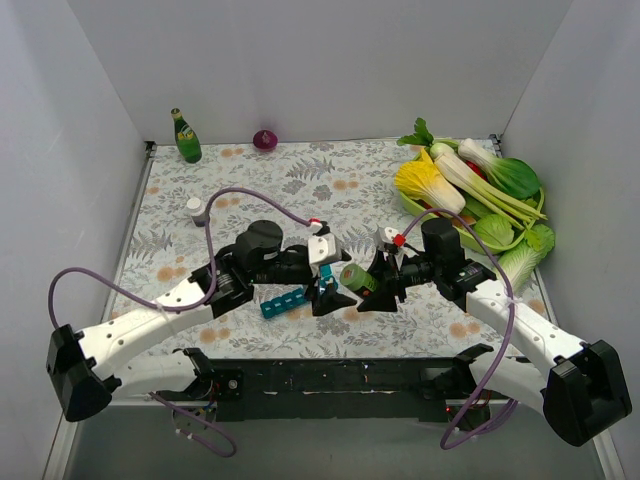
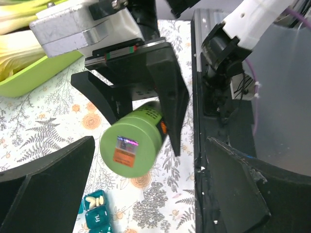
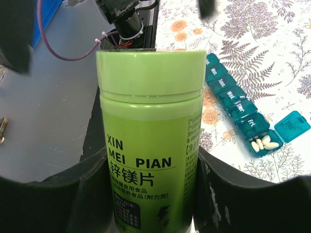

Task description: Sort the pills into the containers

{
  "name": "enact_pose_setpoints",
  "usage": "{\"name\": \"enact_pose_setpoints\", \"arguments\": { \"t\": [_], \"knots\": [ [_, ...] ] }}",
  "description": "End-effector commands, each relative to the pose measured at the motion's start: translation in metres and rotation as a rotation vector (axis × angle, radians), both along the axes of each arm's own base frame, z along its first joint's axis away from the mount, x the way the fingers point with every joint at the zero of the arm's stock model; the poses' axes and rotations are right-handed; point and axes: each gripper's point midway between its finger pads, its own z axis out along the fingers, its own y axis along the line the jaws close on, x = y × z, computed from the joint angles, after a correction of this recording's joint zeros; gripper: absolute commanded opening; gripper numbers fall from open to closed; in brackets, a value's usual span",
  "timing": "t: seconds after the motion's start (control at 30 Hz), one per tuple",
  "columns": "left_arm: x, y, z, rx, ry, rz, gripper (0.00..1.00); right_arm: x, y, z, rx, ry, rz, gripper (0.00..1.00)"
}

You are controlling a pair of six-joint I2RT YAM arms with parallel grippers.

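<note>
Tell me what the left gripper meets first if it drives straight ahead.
Probably the round green plastic jar held by the right gripper; it sits squarely ahead of the open left gripper, though depth is unclear.

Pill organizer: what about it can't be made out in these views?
Top external: pill organizer too small to show pills or lid labels.
Left wrist: only one end shows; the bottom edge cuts off the rest.
Right wrist: shut lids hide all contents except the open compartment's; green jar blocks whatever lies behind it.
</note>
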Motion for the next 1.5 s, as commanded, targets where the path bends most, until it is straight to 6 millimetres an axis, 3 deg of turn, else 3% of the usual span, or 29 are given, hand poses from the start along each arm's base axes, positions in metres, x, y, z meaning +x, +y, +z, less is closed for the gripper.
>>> {"name": "enact_pose_setpoints", "arguments": {
  "t": [0.0, 0.17, 0.23, 0.27, 0.43, 0.5, 0.6, 0.67, 0.7, 0.73, 0.77, 0.8, 0.9, 1.0, 1.03, 1.07, 1.1, 1.13, 1.17, 1.23, 1.27, 1.3, 1.4, 1.47],
  "knots": [
    [0.010, -0.015, -0.002, 0.054, -0.077, -0.049, 0.98, -0.001, 0.001, 0.011, 0.038, -0.035, 0.023, 0.01],
    [0.020, -0.025, -0.013, 0.103, -0.078, -0.058, 0.97, -0.002, 0.001, 0.012, 0.038, -0.041, 0.025, 0.01],
    [0.019, -0.026, -0.015, 0.113, -0.068, -0.063, 0.92, -0.002, 0.001, 0.011, 0.038, -0.043, 0.025, 0.01],
    [0.018, -0.025, -0.017, 0.129, -0.056, -0.069, 0.77, -0.002, 0.001, 0.011, 0.039, -0.042, 0.026, 0.01],
    [0.007, -0.020, -0.026, 0.154, -0.018, -0.108, 0.35, -0.002, 0.001, 0.011, 0.040, -0.043, 0.028, 0.01],
    [0.004, -0.018, -0.027, 0.157, -0.002, -0.113, 0.00, -0.002, 0.001, 0.010, 0.039, -0.044, 0.028, 0.01],
    [-0.001, -0.016, -0.026, 0.150, 0.031, -0.113, 0.00, 0.000, 0.001, 0.008, 0.033, -0.048, 0.019, 0.04],
    [-0.001, -0.013, -0.027, 0.156, 0.086, -0.084, 0.00, 0.003, 0.001, 0.007, 0.027, -0.069, 0.004, 0.18],
    [-0.001, -0.011, -0.027, 0.156, 0.110, -0.066, 0.00, 0.005, 0.001, 0.007, 0.026, -0.083, -0.004, 0.41],
    [0.003, -0.008, -0.029, 0.160, 0.157, -0.028, 0.00, 0.007, -0.001, 0.002, 0.001, -0.072, -0.027, 0.51],
    [0.004, -0.004, -0.029, 0.162, 0.188, -0.005, 0.00, 0.011, -0.001, 0.000, -0.008, -0.090, -0.041, 0.70],
    [0.008, 0.000, -0.030, 0.161, 0.215, 0.029, 0.00, 0.013, -0.002, -0.001, -0.019, -0.094, -0.056, 0.78],
    [0.018, 0.020, -0.033, 0.149, 0.299, 0.144, 0.00, 0.023, -0.004, -0.006, -0.050, -0.143, -0.107, 0.90],
    [0.031, 0.044, -0.036, 0.141, 0.373, 0.272, 0.00, 0.034, -0.010, -0.009, -0.074, -0.178, -0.156, 0.93],
    [0.044, 0.055, -0.036, 0.135, 0.386, 0.342, 0.00, 0.038, -0.013, -0.010, -0.083, -0.184, -0.180, 0.93],
    [0.049, 0.066, -0.041, 0.147, 0.437, 0.419, 0.00, 0.041, -0.015, -0.010, -0.087, -0.192, -0.196, 0.93],
    [0.073, 0.085, -0.049, 0.163, 0.434, 0.579, 0.00, 0.044, -0.017, -0.009, -0.090, -0.201, -0.214, 0.93],
    [0.083, 0.099, -0.056, 0.183, 0.444, 0.671, 0.00, 0.052, -0.022, -0.010, -0.100, -0.210, -0.252, 0.93],
    [0.090, 0.114, -0.072, 0.233, 0.481, 0.765, 0.00, 0.056, -0.026, -0.011, -0.107, -0.215, -0.274, 0.93],
    [0.126, 0.166, -0.092, 0.288, 0.477, 1.076, 0.00, 0.063, -0.032, -0.010, -0.116, -0.230, -0.317, 0.93],
    [0.134, 0.190, -0.104, 0.335, 0.499, 1.192, 0.00, 0.065, -0.033, -0.009, -0.114, -0.235, -0.325, 0.93],
    [0.153, 0.227, -0.121, 0.363, 0.566, 1.347, 0.00, 0.066, -0.035, -0.008, -0.113, -0.237, -0.333, 0.93],
    [0.174, 0.286, -0.150, 0.420, 0.691, 1.574, 0.00, 0.069, -0.038, -0.005, -0.112, -0.244, -0.356, 0.93],
    [0.186, 0.307, -0.153, 0.411, 0.680, 1.670, 0.00, 0.070, -0.040, -0.005, -0.116, -0.245, -0.367, 0.93]
  ]
}}
